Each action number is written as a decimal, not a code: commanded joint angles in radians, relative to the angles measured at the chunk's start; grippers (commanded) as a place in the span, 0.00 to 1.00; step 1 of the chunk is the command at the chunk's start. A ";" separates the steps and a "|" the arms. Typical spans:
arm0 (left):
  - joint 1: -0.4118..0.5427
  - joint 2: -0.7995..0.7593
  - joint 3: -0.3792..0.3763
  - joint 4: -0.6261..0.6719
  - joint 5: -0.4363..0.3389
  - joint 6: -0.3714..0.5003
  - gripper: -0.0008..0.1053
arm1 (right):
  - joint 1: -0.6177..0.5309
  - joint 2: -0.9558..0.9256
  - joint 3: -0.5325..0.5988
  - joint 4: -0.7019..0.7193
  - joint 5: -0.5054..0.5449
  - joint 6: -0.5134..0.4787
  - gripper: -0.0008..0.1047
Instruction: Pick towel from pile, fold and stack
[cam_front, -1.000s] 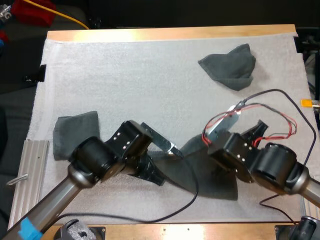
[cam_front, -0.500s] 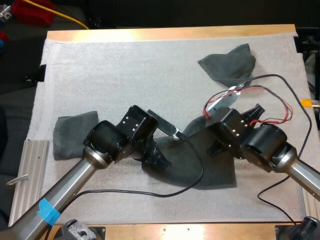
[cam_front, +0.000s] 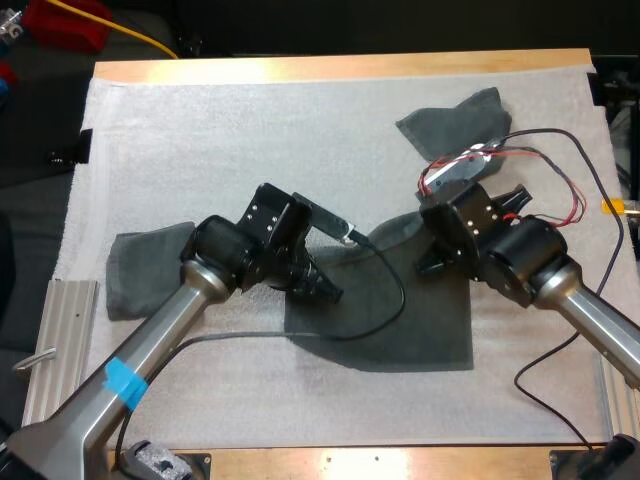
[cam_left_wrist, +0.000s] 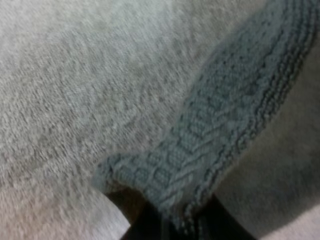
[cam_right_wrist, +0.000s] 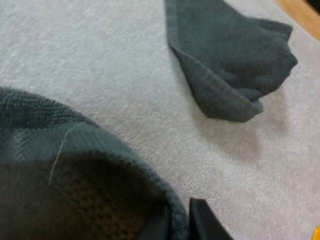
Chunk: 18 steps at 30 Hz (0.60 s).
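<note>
A dark grey-green towel lies spread on the white mat, its far edge lifted between both arms. My left gripper is shut on the towel's hem at its left corner. My right gripper is shut on the towel's edge at the right corner. A crumpled towel lies at the far right, also the crumpled towel beyond my right gripper. A folded towel rests at the left of the mat.
A ribbed metal plate lies at the table's left front edge. The white mat is bare at the far middle and left. The wooden table edge runs along the far side.
Both grippers have moved away from the front edge toward the far side, dragging the towel's held edge with them. The towel now lies flatter and more spread out.
</note>
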 joint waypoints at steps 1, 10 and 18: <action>0.004 0.008 -0.004 -0.019 -0.003 0.008 0.01 | -0.015 0.006 -0.002 -0.014 0.001 -0.004 0.02; 0.010 0.086 -0.004 -0.133 -0.003 0.019 0.01 | -0.085 0.087 -0.002 -0.090 -0.048 -0.004 0.02; 0.010 0.144 -0.004 -0.191 -0.033 0.026 0.04 | -0.090 0.160 -0.002 -0.143 -0.057 -0.003 0.02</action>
